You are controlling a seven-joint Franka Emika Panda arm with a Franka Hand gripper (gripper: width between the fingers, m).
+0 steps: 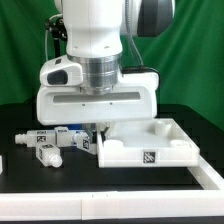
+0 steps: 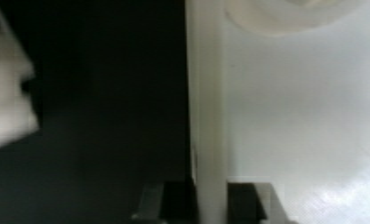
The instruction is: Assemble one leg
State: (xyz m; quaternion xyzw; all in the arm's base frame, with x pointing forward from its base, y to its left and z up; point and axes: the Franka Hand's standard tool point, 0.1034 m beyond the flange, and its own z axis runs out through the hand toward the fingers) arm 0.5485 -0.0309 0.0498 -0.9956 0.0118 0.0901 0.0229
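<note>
My gripper (image 1: 100, 128) is low over the black table, at the near-left rim of the wide white panel (image 1: 135, 150). In the wrist view its two dark fingers (image 2: 164, 203) stand on either side of the panel's upright edge (image 2: 207, 120), with the gripper (image 2: 207, 203) closed against it. Several legs, small white posts with black-and-white tags (image 1: 50, 140), lie loose on the table at the exterior view's left of the gripper. A blurred white shape (image 2: 4, 90) in the wrist view may be one of them. A round hole (image 2: 280, 15) shows in the panel.
A white rail (image 1: 120, 196) runs along the front of the table in the exterior view. A small white piece (image 1: 2, 165) shows at the left border. The robot's wide white hand (image 1: 95, 95) hides the table behind it.
</note>
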